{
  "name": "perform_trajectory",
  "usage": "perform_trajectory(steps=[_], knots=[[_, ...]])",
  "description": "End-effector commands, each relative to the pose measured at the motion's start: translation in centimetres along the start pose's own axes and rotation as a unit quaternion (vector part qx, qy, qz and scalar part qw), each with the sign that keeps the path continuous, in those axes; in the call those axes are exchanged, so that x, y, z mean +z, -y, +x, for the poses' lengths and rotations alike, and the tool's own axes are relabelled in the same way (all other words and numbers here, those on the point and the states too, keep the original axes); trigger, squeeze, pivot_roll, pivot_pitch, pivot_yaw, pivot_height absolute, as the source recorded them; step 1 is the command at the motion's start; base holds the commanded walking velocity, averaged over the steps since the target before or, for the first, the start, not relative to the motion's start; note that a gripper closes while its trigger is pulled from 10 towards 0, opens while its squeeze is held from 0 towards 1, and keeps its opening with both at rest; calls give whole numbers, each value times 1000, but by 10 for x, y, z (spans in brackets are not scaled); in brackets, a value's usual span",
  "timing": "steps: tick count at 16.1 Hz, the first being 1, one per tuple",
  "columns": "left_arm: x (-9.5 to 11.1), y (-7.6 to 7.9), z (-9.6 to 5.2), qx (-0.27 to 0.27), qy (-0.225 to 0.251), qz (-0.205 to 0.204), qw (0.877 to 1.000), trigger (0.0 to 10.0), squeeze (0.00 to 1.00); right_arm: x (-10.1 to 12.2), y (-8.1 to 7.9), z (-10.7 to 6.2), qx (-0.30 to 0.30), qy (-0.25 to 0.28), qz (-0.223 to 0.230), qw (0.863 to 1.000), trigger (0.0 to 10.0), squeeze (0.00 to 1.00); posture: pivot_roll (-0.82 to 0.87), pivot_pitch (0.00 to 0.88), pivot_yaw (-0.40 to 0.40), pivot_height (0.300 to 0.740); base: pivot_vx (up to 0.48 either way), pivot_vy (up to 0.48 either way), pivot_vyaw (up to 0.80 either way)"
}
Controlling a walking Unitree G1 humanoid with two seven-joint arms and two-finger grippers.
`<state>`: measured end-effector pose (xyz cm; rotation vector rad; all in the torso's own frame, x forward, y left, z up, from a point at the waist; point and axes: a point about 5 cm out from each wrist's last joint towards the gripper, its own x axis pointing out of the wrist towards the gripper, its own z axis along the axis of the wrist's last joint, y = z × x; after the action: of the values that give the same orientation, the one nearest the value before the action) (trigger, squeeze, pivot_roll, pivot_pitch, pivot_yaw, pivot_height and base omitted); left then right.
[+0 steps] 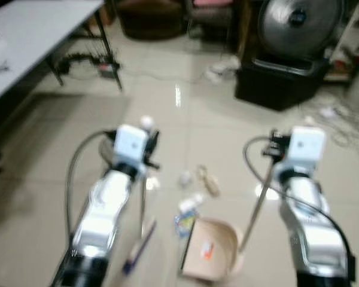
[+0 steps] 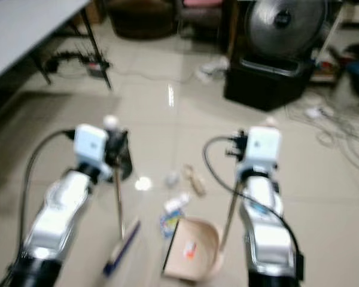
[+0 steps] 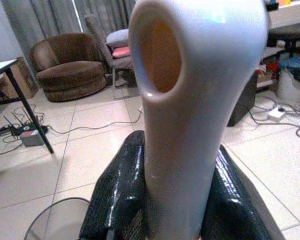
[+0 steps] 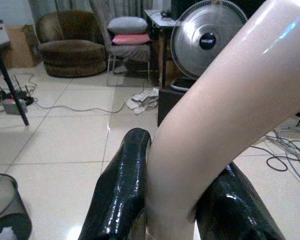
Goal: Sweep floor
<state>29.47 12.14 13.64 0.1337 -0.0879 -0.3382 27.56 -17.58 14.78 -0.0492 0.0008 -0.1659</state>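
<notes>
The left gripper (image 3: 177,200) is clamped on the white broom handle (image 3: 190,100), its 2 black fingers (image 3: 117,195) pressed to either side of the grip, whose hanging hole faces the camera. From the head views the broom's thin shaft runs down to a blue brush head (image 2: 121,248) resting on the tiles just left of the dustpan. The right gripper (image 4: 172,200) is closed around the pale dustpan handle (image 4: 225,100) — that shaft slants down to the tan dustpan (image 1: 210,250), which sits on the floor between the 2 arms, its mouth toward the litter.

Just ahead of the pan lies the litter (image 1: 194,191): a few small scraps, a blue-and-white wrapper and a tan strip, loosely scattered on the floor (image 1: 167,107).

Beyond it the tiles run open toward the far wall. On the left a table (image 1: 36,30) edges in, its black leg (image 1: 110,54) standing on the tiles with a power strip (image 1: 105,69) and cords beside it. On the right a fan (image 1: 299,24) stands on a black box (image 1: 278,84), with white cables (image 1: 341,125) trailing over the floor near it — well apart from the right arm. A brown armchair (image 4: 72,45) and a chair with cushions (image 4: 127,37) stand at the back. A small bin (image 4: 5,210) sits low near the grippers.
</notes>
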Motion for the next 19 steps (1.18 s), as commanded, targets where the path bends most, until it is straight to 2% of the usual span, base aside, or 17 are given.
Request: perform_trajectory(steps=[1, 9, 14, 18, 19], knots=[[5, -8, -3, 14, 11, 5, 1000, 10000, 0, 10, -5, 1, 9, 23, -3, 1000, 10000, 0, -60, 37, 46, 740, 379, 0, 0], [3, -10, -3, 14, 7, 8, 1000, 10000, 0, 2, -4, 0, 4, 4, 6, 1000, 10000, 0, -59, 34, 47, 740, 379, 0, -105], [1, -8, -4, 8, 2, 11, 1000, 10000, 0, -1, -2, 0, 4, 1, 5, 1000, 10000, 0, -58, 22, 44, 740, 381, 0, -553], [-4, -13, -7, 19, -11, 24, 999, 10000, 0, -6, -4, 0, 23, 12, -10, 1000, 10000, 0, -44, 11, 38, 740, 0, 0, 0], [-5, -15, -8, 23, -14, 30, 999, 10000, 0, -4, -6, 0, 38, 24, -26, 999, 10000, 0, -42, 11, 39, 740, 0, 0, 0]])
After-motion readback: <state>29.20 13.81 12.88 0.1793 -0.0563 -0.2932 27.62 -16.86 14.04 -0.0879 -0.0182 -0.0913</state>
